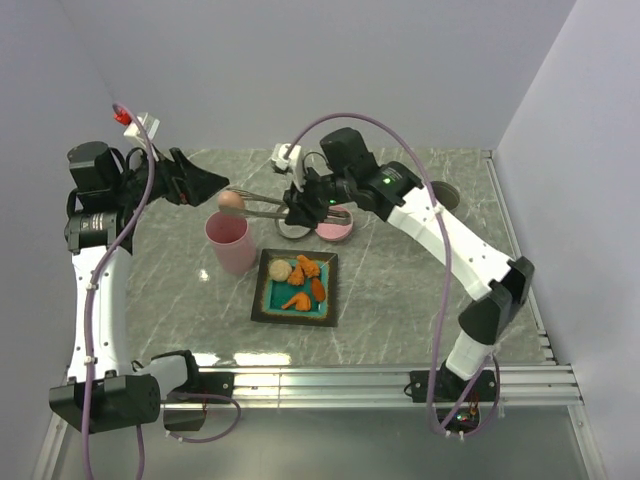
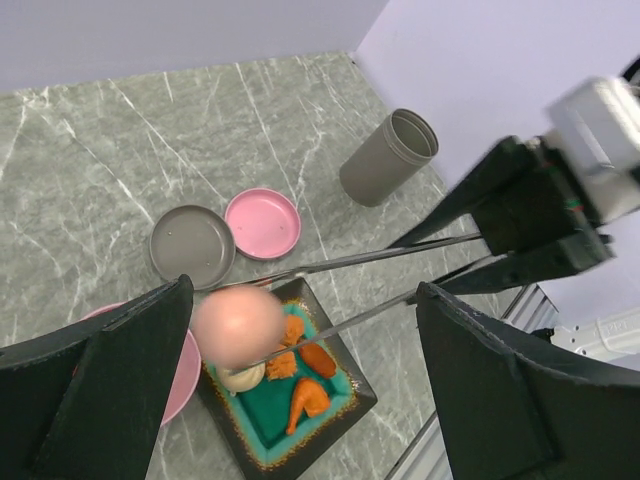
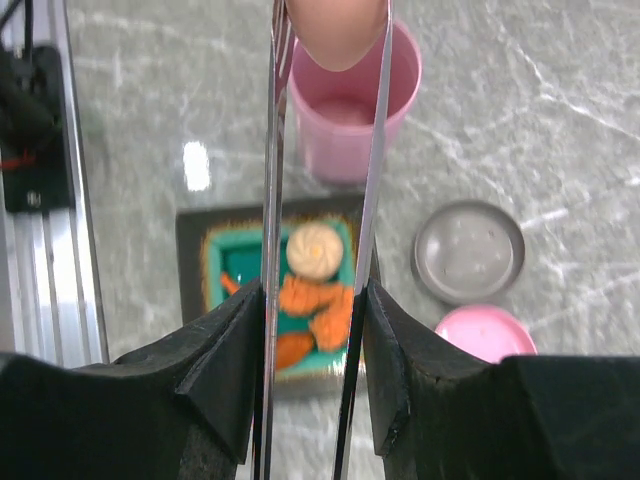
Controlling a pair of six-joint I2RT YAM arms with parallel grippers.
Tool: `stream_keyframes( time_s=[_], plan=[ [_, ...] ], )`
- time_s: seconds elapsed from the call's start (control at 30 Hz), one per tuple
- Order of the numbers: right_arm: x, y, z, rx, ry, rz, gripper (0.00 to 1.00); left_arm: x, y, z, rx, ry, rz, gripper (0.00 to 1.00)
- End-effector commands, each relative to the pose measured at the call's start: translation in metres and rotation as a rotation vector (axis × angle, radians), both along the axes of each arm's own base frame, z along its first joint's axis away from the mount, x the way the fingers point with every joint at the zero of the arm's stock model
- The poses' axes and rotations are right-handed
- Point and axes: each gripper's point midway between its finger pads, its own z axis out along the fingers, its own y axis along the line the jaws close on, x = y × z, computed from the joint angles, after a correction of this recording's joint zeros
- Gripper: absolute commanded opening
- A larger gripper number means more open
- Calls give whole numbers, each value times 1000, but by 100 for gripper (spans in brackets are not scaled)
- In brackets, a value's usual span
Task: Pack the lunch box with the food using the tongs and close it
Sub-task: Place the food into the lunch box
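My right gripper [image 1: 297,203] [image 3: 313,295] is shut on the silver tongs [image 1: 262,206] [image 3: 272,150]. The tong tips pinch a pale pink egg-like ball [image 1: 231,202] [image 3: 335,30] [image 2: 236,325] just above the open mouth of the pink lunch box [image 1: 229,243] [image 3: 355,130]. The rest of the food, a beige ball [image 1: 280,270] [image 3: 314,250] and orange fried chunks [image 1: 307,280] [image 3: 315,300], lies on a teal plate [image 1: 262,300] [image 2: 360,385]. The pink lid [image 1: 334,232] [image 2: 264,222] lies flat behind the plate. My left gripper [image 1: 200,185] [image 2: 305,290] hangs open and empty, up beside the tong tips.
A grey lid [image 2: 192,245] [image 3: 468,252] lies next to the pink one. A grey cylindrical container [image 1: 445,195] [image 2: 388,157] stands at the back right. Walls close off the back and right, and a metal rail [image 1: 400,380] runs along the near edge.
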Motion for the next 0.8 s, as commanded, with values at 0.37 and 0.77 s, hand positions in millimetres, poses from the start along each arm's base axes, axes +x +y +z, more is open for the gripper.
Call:
stream_keyframes(
  time_s=[0.37,0.77],
  plan=[
    [34,33,-34,-19,85,-56,36,13,26,21,-72,-13,79,100],
    [27,24,-14,-11,74,-71,55,14,34,15,-65,12,99,99]
  ],
)
